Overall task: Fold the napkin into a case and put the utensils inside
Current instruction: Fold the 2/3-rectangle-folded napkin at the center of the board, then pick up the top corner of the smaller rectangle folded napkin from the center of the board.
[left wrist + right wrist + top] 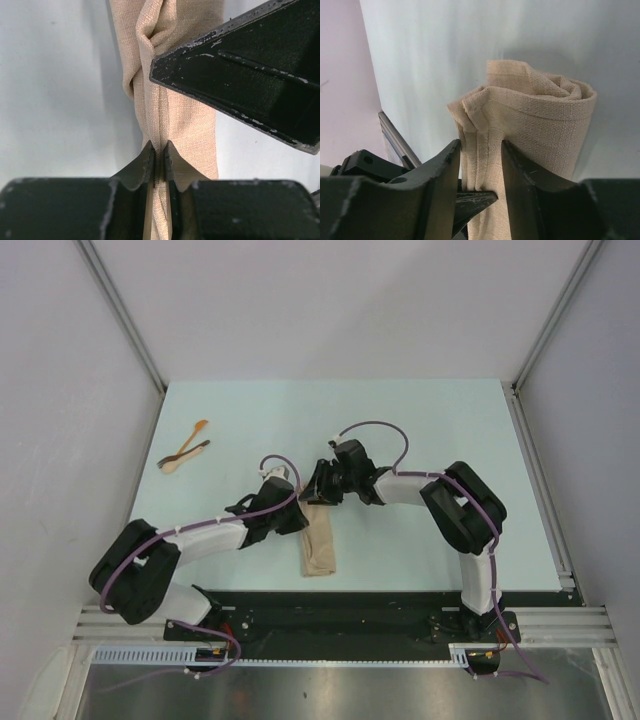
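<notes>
Top external: case [320, 550] lengthwise near-far, approx.

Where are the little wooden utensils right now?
In the overhead view, the utensils lie crossed near the far left corner of the table, well away from the folded napkin lying between the two arms.

Bright even light, soft shadows, mild glare

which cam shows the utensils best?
Top external. The utensils lie crossed at the far left of the table, both fully visible and clear of the arms. Neither wrist view shows them: left wrist and right wrist see only the napkin up close.
</notes>
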Tool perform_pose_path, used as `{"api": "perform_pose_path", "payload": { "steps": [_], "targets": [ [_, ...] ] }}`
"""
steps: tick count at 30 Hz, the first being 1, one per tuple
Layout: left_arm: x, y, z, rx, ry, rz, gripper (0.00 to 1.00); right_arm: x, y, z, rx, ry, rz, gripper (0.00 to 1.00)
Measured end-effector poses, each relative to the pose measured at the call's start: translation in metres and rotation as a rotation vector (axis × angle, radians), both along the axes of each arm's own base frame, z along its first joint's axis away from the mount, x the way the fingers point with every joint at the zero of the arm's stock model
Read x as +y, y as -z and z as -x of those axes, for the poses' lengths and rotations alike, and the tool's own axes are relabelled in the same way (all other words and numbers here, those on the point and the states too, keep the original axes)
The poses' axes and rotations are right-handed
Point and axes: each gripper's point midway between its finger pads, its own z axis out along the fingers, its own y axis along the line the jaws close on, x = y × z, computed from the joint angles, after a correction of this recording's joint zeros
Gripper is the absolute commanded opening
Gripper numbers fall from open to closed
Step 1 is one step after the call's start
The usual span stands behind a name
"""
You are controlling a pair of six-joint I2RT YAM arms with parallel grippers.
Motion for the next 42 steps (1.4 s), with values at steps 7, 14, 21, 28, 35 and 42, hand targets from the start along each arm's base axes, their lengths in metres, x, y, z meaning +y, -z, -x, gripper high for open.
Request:
{"api": "perform_pose_path", "payload": {
  "steps": [7,14,21,28,35,42],
  "targets": [
    [0.002,-0.002,-0.001,-0.006,-0.006,0.002,0.45,0.002,-0.007,-0.004,-0.026,-0.018,0.005,0.45],
    [0.017,-0.015,-0.015,-0.035,-0.065,0.024,0.53,-0.005,-0.014,-0.007,0.003,0.0,-0.075,0.46],
    [0.037,-0.024,-0.041,-0.058,-0.126,0.021,0.53,-0.016,-0.025,-0.014,0.021,0.049,-0.141,0.4],
    [0.03,-0.023,-0.06,-0.047,-0.102,0.057,0.52,-0.017,-0.033,-0.014,-0.003,0.042,-0.15,0.33],
    [0.016,-0.025,-0.074,-0.044,-0.073,0.093,0.46,-0.019,-0.026,-0.012,-0.016,0.03,-0.114,0.34],
    [0.012,-0.021,-0.079,-0.026,-0.063,0.106,0.44,-0.015,-0.034,-0.017,-0.029,0.026,-0.111,0.35]
  ]
}}
